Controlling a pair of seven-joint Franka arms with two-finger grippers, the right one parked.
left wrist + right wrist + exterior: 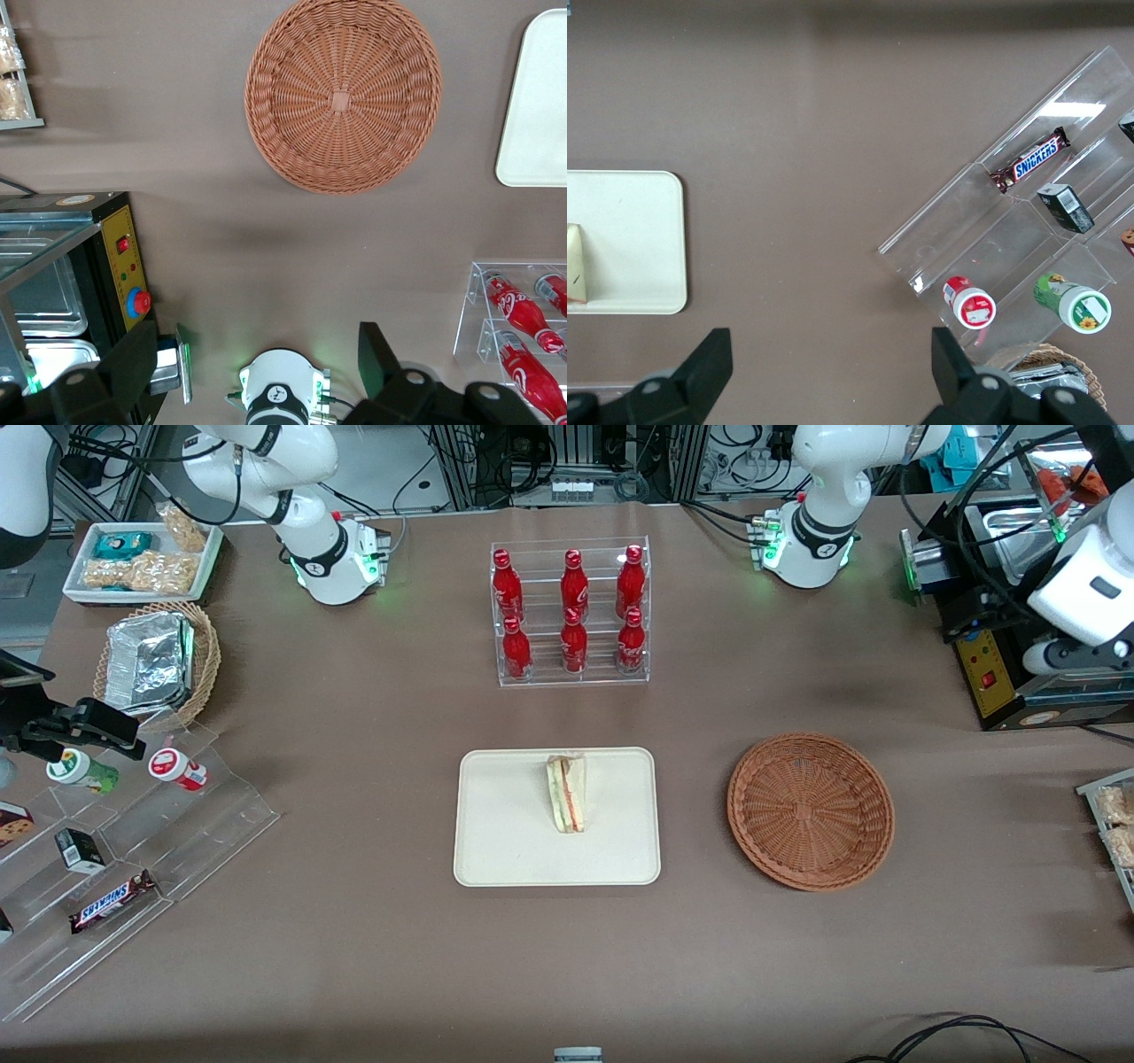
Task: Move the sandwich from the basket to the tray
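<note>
already the sandwich [567, 793] lay on the tray [496, 841] at frame centre, the basket [811, 810] empty, jaws of the gripper [257, 363] spread and unladen, so little remained.

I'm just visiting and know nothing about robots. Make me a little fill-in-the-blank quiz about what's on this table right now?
1. The sandwich lies on the cream ____.
2. The brown wicker basket holds ____ sandwiches.
3. The clear rack holds ____ red bottles.
4. The gripper, raised above the table by the working arm's base, has its fingers ____.

Missing words: tray; no; six; open.
</note>
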